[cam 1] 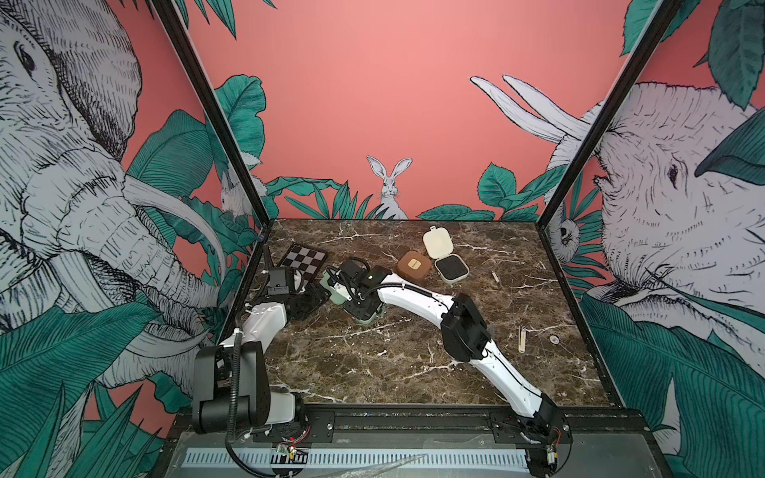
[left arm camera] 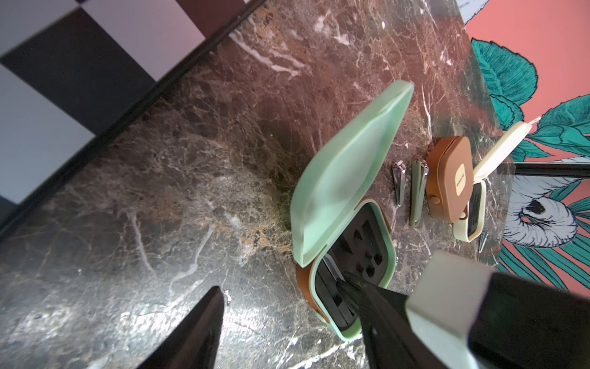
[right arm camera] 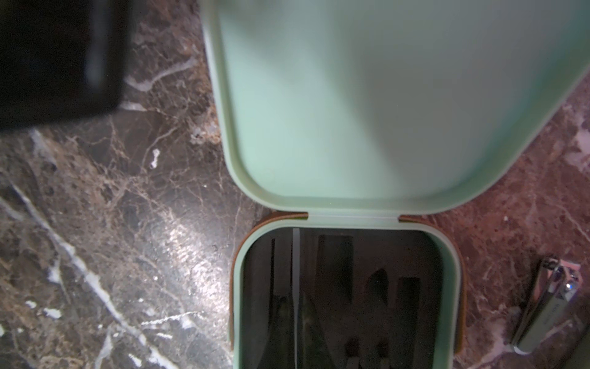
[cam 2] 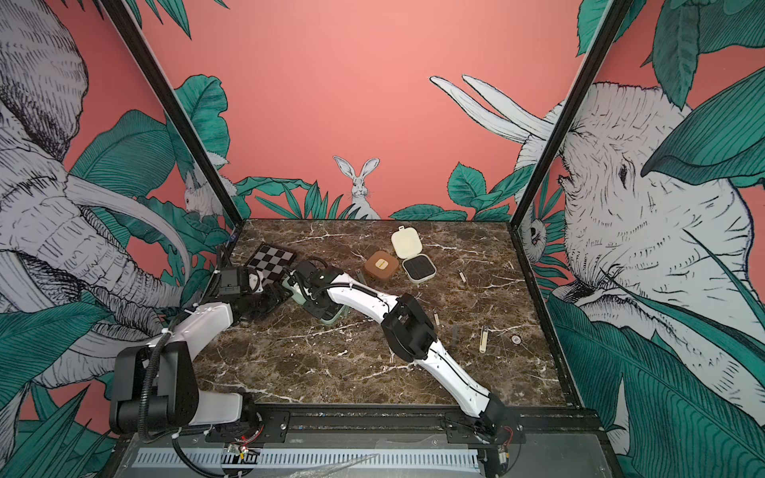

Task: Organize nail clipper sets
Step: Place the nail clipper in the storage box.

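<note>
The mint green case [cam 1: 366,316] [left arm camera: 344,179] lies open, lid raised, black insert [right arm camera: 367,287] showing. My right gripper [right arm camera: 295,319] reaches down into its base, shut on a slim silver tool [right arm camera: 295,255] that lies along the insert. My left gripper [left arm camera: 279,285] is open and hangs to the left of the case, above the marble. The closed brown case [cam 1: 415,265] and the open cream case [cam 1: 452,268] lie farther back. A silver clipper [left arm camera: 399,185] and a green tool [left arm camera: 417,195] lie between the mint and brown cases.
A black-and-grey checkerboard [cam 1: 304,258] lies at the back left, close behind my left gripper. Loose on the marble to the right are a small cream tool [cam 1: 494,276], a cream clipper [cam 1: 521,338] and a small round piece [cam 1: 554,339]. Black frame posts edge the table.
</note>
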Robot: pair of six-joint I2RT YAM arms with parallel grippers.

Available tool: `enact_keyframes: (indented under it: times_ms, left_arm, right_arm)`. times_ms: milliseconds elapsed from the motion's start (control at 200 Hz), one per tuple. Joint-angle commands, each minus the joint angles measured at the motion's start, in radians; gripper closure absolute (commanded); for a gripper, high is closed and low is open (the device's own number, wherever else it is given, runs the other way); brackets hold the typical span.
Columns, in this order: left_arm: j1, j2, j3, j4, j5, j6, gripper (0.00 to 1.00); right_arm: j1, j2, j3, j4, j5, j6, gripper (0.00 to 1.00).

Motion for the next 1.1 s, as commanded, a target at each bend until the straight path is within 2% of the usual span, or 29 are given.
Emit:
enact_keyframes:
  times_ms: [0,260,555,660,875,1095]
  left_arm:
    - [0.009,-0.015,-0.014,0.002,0.001,0.01,0.3]
    - [0.01,-0.017,-0.016,0.005,0.002,0.008,0.3]
    - [0.011,-0.005,-0.019,0.013,0.012,0.008,0.31]
    - [0.011,-0.004,-0.022,0.013,0.01,0.008,0.31]
    - [0.011,-0.002,-0.021,0.013,0.007,0.011,0.31]
    - [0.011,-0.002,-0.019,0.013,0.012,0.008,0.31]
  right_arm:
    - [0.008,0.056,-0.018,-0.031,-0.001,0.034,1.0]
    - [0.008,0.084,0.069,-0.124,0.023,0.091,1.0]
    - [0.007,0.11,0.067,-0.126,0.038,0.105,1.0]
    - [0.007,0.115,0.035,-0.097,0.041,0.133,1.0]
    - [0.007,0.088,-0.133,0.019,0.032,0.196,1.0]
    - [0.006,0.113,-0.159,0.015,0.018,0.213,1.0]
